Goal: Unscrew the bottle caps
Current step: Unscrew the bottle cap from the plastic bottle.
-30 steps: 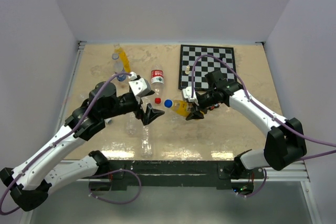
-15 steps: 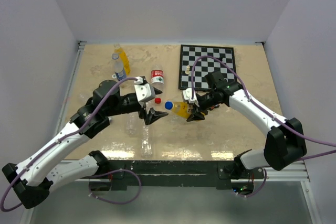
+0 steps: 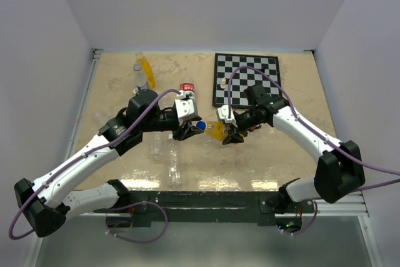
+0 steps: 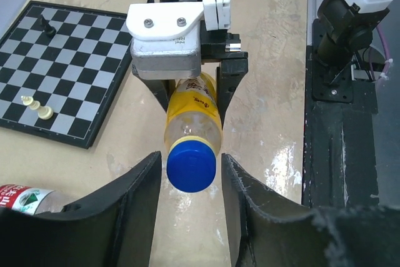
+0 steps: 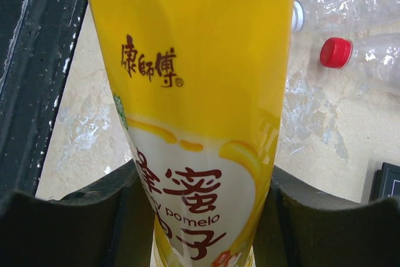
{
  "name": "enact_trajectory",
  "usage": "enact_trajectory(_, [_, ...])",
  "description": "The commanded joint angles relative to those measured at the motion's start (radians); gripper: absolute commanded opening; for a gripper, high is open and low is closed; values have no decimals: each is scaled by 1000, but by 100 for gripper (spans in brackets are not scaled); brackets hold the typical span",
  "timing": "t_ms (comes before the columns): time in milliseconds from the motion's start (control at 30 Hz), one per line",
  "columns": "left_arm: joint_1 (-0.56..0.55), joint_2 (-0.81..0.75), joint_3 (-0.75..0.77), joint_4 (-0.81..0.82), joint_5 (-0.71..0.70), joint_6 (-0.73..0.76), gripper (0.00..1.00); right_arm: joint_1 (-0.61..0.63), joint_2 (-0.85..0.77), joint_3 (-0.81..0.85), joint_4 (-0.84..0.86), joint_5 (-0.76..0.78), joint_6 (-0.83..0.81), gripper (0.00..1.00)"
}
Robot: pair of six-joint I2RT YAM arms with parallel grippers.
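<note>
My right gripper is shut on the body of an orange-yellow bottle and holds it lying level above the table, neck toward the left arm. The bottle's blue cap sits between the fingertips of my left gripper. The jaws stand close on either side, with a slim gap showing on each side of the cap. A second orange-yellow bottle and a clear labelled bottle lie at the back left.
A chessboard with white pieces lies at the back right. A red-labelled bottle lies near the left wrist, and clear unlabelled bottles lie under the left arm. A red cap shows below the held bottle.
My left arm has swung right to the bottle's neck, and its jaws have narrowed from wide open to close around the blue cap. The right arm and the bottle have stayed still.
</note>
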Motion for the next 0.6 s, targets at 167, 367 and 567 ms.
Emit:
enact_trajectory(167, [4, 33, 63, -49, 58, 37, 24, 1, -12, 58, 7, -51, -21, 0])
enact_trajectory(367, [4, 41, 71, -43, 26, -89, 0, 0, -13, 60, 7, -49, -21, 0])
enact_trajectory(567, [4, 27, 49, -24, -168, -579, 0, 1, -13, 60, 6, -51, -21, 0])
